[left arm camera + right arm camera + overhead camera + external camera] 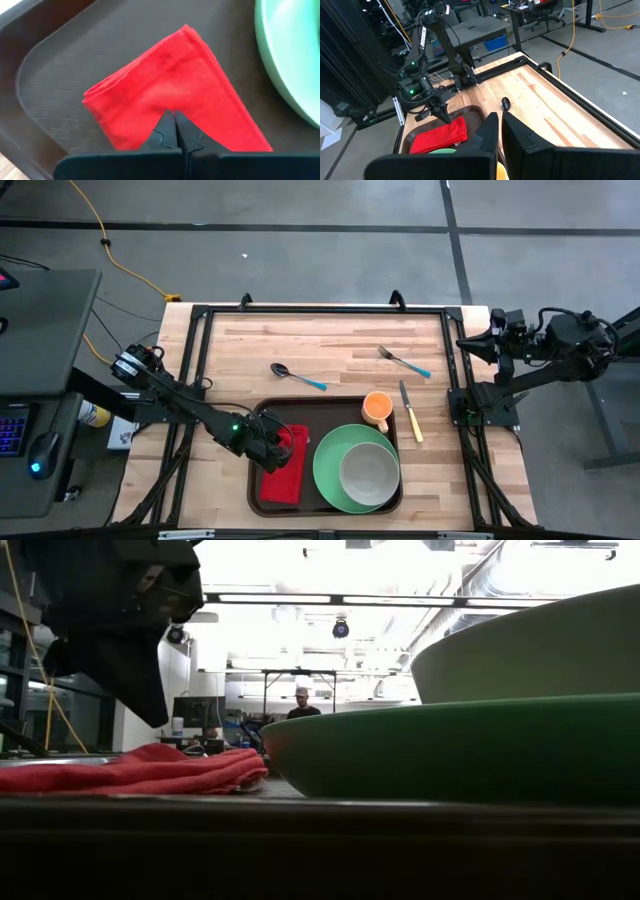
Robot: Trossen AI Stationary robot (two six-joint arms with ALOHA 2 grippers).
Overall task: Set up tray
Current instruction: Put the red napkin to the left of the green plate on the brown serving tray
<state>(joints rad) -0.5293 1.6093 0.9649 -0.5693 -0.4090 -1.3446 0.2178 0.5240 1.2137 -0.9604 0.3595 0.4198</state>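
Note:
The dark brown tray [270,415] lies at the table's near middle. On its left part lies a folded red napkin [285,475], flat on the tray floor [60,65]. A green plate [330,470] with a pale bowl [370,470] on it fills the tray's right part, and an orange cup [377,408] stands at its far right corner. My left gripper [174,117] is shut and hovers just above the napkin [165,75]; the low view shows a gap between its tip and the cloth [150,768]. My right gripper [468,345] waits, shut, at the table's far right edge.
A spoon [298,376], a fork [403,361] and a yellow-handled knife [411,412] lie on the bare wood beyond and right of the tray. A black frame runs round the table. A person stands far off in the room behind.

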